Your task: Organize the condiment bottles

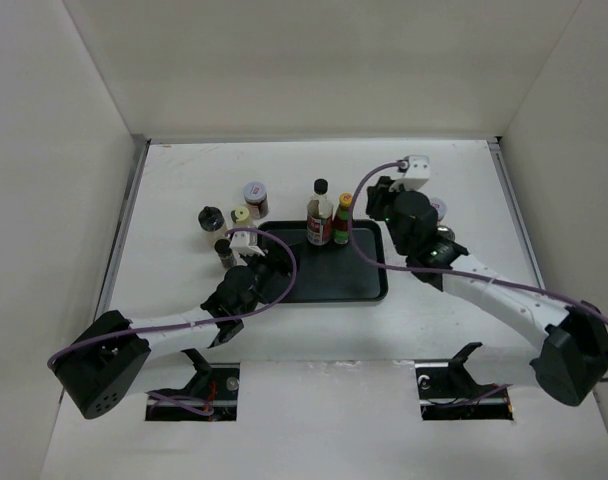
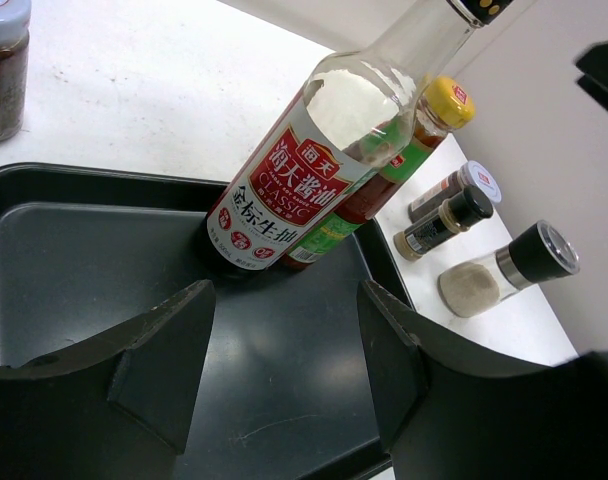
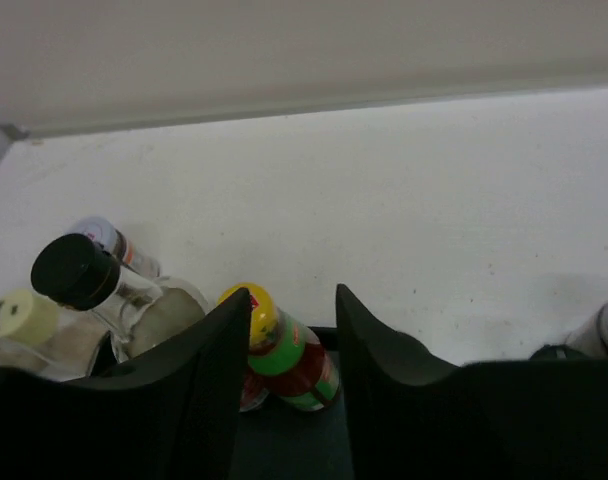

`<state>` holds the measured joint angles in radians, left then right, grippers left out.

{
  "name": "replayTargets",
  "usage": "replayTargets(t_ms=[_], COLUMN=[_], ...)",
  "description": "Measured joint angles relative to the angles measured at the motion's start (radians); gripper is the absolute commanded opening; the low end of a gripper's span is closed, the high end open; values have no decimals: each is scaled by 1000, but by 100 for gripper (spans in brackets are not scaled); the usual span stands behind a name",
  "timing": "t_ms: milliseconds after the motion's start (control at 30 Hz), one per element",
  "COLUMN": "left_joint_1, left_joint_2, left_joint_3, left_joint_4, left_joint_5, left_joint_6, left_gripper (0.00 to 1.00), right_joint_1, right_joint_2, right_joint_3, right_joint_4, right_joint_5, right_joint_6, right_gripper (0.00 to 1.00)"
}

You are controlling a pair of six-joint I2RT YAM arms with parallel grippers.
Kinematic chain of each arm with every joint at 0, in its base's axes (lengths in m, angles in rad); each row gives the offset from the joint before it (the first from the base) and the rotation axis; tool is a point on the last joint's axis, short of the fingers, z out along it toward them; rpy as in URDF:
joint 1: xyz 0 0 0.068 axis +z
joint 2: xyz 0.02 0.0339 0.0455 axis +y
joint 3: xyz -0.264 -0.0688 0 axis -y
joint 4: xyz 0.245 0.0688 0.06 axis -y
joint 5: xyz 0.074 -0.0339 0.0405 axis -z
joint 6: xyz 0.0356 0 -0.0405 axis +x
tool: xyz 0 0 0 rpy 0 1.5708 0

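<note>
A tall clear black-capped sauce bottle and a yellow-capped green-necked bottle stand together at the far edge of the black tray. Several short spice jars stand on the table left of the tray. My left gripper is open and empty over the tray's left part; in the left wrist view the sauce bottle is ahead of it. My right gripper is closing, just right of the yellow-capped bottle, which shows between its fingers in the right wrist view.
Two or three more jars stand right of the tray, partly under my right arm; they show in the left wrist view. White walls enclose the table on three sides. A metal rail runs along the left edge.
</note>
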<state>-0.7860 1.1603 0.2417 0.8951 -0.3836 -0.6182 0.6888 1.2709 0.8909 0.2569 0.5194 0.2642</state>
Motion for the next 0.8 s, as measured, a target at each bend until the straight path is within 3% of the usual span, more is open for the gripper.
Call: replayTargets(t_ms=[100,200,433,600,800], left_joint_1=[0,-1,-3,-6,-6], left_joint_2=[0,0,0,-2,-10], left_joint_3=[0,0,0,0,0], left_joint_4=[0,0,0,0,5], left_joint_5=[0,0,0,0,2], left_joint_6=[0,0,-3,-4,-4], left_gripper=[57,57,57,57,57], right_joint_1=[-87,-168,-273,-317,-344], right_joint_2=[-63,-63,17,99,148], right_joint_3=[-19,-18,0,63,95], right_joint_4=[-76,-177,-397,-455,-480], right_joint_5=[-21,-31,-54,-87,-111], right_joint_6=[39,66,82,86,88], right_gripper=[30,42,58,66,67])
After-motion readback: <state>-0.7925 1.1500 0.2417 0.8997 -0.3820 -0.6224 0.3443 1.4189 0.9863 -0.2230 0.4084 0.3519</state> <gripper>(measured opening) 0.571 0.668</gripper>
